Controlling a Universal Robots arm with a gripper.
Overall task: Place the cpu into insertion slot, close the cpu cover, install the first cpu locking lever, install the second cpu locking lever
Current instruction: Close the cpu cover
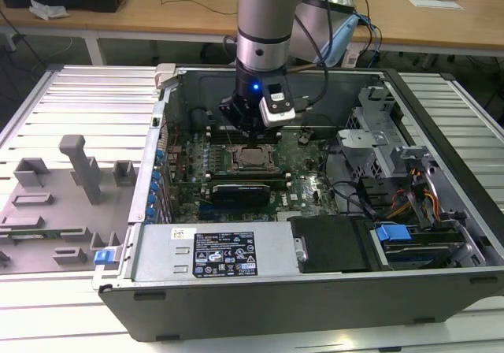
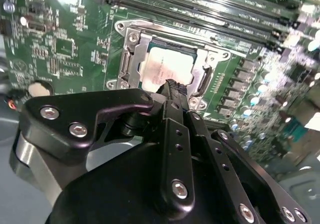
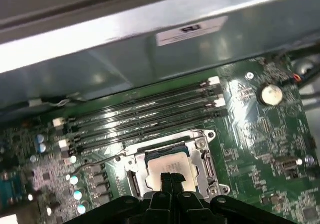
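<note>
My gripper (image 3: 172, 178) hangs just above the cpu (image 3: 167, 163), which lies in the insertion slot (image 2: 125, 64) on the motherboard (image 3: 250, 134). The cpu cover (image 3: 202, 156) lies flat around it. Beyond the socket run the memory slots (image 3: 145, 115), with the case wall (image 3: 125, 44) behind them.

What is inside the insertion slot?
The cpu lies in it, silver top showing through the cpu cover. The gripper hides part of the cpu; the contact field beneath cannot be seen.

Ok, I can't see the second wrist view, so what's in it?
The black tool, shut, hangs just over the silver cpu, which is framed by the metal cpu cover on a green motherboard. Long memory slots run beside it.
</note>
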